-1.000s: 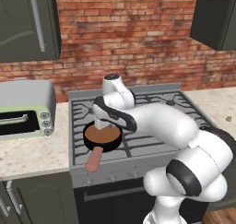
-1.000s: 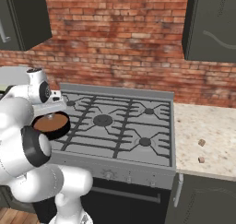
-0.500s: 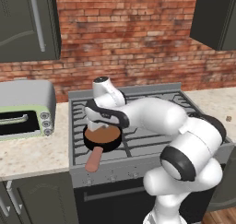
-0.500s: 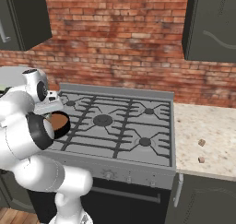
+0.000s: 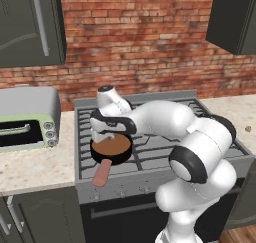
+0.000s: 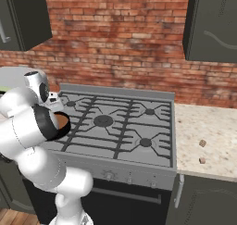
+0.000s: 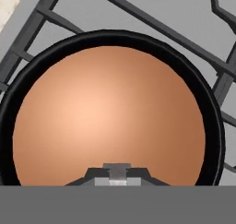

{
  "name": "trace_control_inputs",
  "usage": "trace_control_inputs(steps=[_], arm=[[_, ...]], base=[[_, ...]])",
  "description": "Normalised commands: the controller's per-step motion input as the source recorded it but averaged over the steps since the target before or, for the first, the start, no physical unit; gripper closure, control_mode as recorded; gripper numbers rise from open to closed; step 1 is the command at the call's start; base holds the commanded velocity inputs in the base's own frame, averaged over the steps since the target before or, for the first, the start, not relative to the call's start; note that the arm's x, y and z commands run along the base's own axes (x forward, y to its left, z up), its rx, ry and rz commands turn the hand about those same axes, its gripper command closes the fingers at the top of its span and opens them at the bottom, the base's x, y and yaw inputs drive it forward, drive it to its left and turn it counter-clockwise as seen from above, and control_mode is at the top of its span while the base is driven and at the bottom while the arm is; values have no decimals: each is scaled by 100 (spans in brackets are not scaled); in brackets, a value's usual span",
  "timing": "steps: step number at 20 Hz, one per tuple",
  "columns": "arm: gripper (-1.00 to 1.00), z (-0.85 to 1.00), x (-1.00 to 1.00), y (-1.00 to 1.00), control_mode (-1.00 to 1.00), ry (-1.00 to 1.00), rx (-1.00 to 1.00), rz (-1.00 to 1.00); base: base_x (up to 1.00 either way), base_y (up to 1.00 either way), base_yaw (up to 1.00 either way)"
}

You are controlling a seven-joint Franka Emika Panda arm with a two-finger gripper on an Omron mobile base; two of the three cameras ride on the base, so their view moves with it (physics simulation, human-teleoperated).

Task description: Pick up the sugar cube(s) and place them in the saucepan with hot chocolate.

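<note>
The saucepan (image 5: 111,148) stands on the near left burner of the stove (image 5: 165,152), its salmon-pink handle (image 5: 101,173) pointing to the near edge. In the right base view the white arm hides most of the pan; there only a part of its rim (image 6: 64,123) and some of the brown liquid can be seen. The gripper (image 7: 117,171) hangs just above the brown liquid, jaws closed; something small and grey sits between the tips, but what it is I cannot tell. In the right base view two sugar cubes (image 6: 202,143) (image 6: 202,160) lie on the right counter (image 6: 208,127), well apart from the pan. The left base view has a toaster oven (image 5: 27,118) on the left.
</note>
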Motion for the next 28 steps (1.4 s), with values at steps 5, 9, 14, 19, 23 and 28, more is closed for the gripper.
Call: trace_control_inputs(steps=[5, 9, 14, 19, 23, 28], arm=[[100, -14, 9, 0, -100, -10, 0, 0], [100, -1, 11, 0, -100, -12, 0, 0], [100, 0, 27, 1, -100, -6, 2, 0], [100, 0, 11, -1, -100, 0, 8, 1], [100, 0, 0, 0, -100, 3, 3, 0], [100, -6, 0, 0, -100, 0, 3, 1]], base=[[0, 0, 0], [0, 0, 0], [0, 0, 0], [0, 0, 0], [0, 0, 0], [0, 0, 0]])
